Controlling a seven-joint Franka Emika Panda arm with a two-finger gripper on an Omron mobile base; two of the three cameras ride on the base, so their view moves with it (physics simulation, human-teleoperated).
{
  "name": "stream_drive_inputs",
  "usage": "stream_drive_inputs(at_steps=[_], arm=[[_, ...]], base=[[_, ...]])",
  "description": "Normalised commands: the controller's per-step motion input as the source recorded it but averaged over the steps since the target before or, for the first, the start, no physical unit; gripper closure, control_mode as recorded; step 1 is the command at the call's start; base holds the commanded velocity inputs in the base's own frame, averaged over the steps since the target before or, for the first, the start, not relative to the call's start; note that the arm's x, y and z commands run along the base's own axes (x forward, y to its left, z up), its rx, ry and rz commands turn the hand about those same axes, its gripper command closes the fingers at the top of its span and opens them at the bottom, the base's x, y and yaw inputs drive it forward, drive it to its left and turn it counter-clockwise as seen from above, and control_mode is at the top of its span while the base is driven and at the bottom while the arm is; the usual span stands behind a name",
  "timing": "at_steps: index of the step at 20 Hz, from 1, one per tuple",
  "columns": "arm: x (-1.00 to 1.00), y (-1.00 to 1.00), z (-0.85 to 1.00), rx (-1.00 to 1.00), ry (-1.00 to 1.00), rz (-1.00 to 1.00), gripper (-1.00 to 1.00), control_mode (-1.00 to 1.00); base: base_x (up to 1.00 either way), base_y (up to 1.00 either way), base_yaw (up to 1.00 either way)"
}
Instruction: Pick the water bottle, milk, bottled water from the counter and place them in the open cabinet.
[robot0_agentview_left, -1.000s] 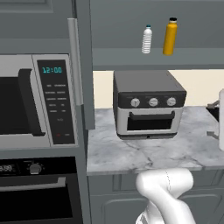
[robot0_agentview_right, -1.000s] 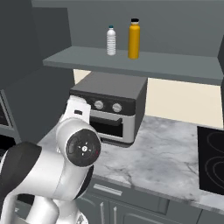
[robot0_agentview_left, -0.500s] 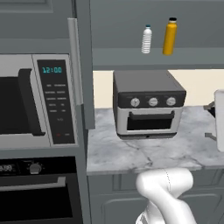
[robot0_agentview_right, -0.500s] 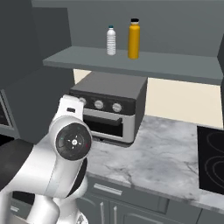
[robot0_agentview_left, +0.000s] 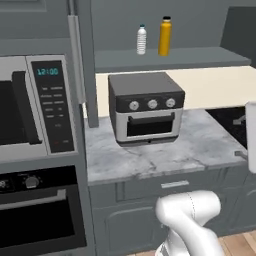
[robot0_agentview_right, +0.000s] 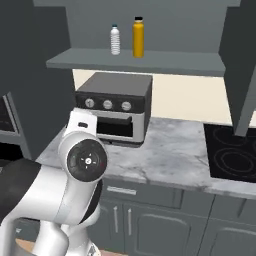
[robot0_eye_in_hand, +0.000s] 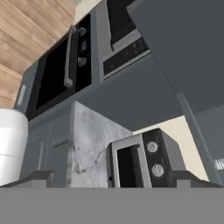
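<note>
Currently, two of the three task items stand upright on the shelf of the open cabinet: the water bottle with its black cap, and just to its left the bottled water, close together but not touching. Both long axes are vertical. The right base view gives the same arrangement, bottled water left of the water bottle, on the shelf above the toaster oven.

The milk is not seen on the stretch of bench in front of the robot, which carries the toaster oven alone. By judgement, the carton is the item left to fetch, and its direction from the jaws cannot be determined here.

The gripper has its jaws spread wide, with nothing between them. Its camera is rolled to one side and looks past the toaster oven and the marble edge of the bench toward the wall oven. The arm is folded low in front of the lower cabinets.

The coming move depends on locating the carton; the base will probably need to reposition first.
</note>
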Motion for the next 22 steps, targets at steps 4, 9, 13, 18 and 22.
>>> stream_drive_inputs(at_steps=[4, 9, 13, 18, 22], arm=[[0.00, 0.00, 0.00, 0.00, 0.00, 0.00, -1.00, 1.00], [0.00, 0.00, 0.00, 0.00, 0.00, 0.00, -1.00, 1.00], [0.00, 0.00, 0.00, 0.00, 0.00, 0.00, -1.00, 1.00], [0.00, 0.00, 0.00, 0.00, 0.00, 0.00, -1.00, 1.00], [0.00, 0.00, 0.00, 0.00, 0.00, 0.00, -1.00, 1.00]], base=[[-0.54, 0.28, -0.46], [-0.52, 0.21, -0.54], [-0.30, 0.11, -0.56], [-0.24, 0.01, -0.57], [-0.12, 0.00, -0.59]])
